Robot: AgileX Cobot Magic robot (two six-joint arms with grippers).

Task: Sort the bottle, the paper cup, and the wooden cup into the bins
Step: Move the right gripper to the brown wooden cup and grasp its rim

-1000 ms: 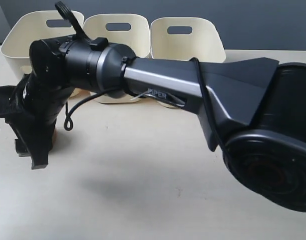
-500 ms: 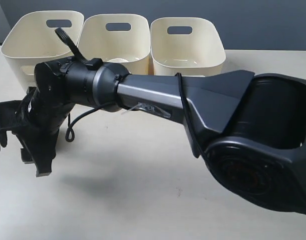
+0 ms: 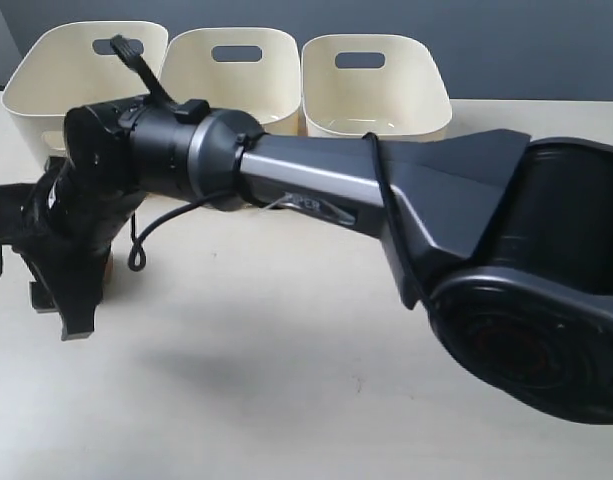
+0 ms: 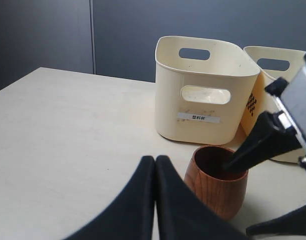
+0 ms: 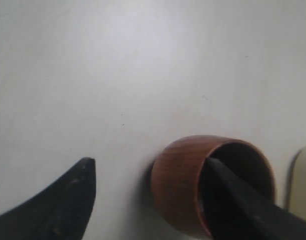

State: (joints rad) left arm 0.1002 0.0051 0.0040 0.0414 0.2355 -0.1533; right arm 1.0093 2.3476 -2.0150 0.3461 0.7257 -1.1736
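The wooden cup [image 4: 215, 187] stands upright on the table in front of the left bin [image 4: 205, 90]. My right gripper [image 5: 149, 164] is open and straddles the cup's wall. One finger [image 5: 232, 200] is inside the cup; the other [image 5: 73, 195] is outside and apart from it. In the exterior view the right arm reaches across to the far left, where its gripper [image 3: 64, 308] hides all but a sliver of the wooden cup [image 3: 106, 268]. My left gripper [image 4: 155, 167] is shut and empty, well short of the cup. The bottle and paper cup are out of view.
Three cream bins stand in a row at the back: left bin [image 3: 41, 75], middle bin [image 3: 236, 85], right bin [image 3: 381, 95]. The right arm's dark body [image 3: 436, 190] crosses in front of them. Bare table [image 3: 256, 350] lies before the arm.
The right arm dipped lower half a second ago and has come back up to about where it was. Its gripper stays at the cup on the far left.
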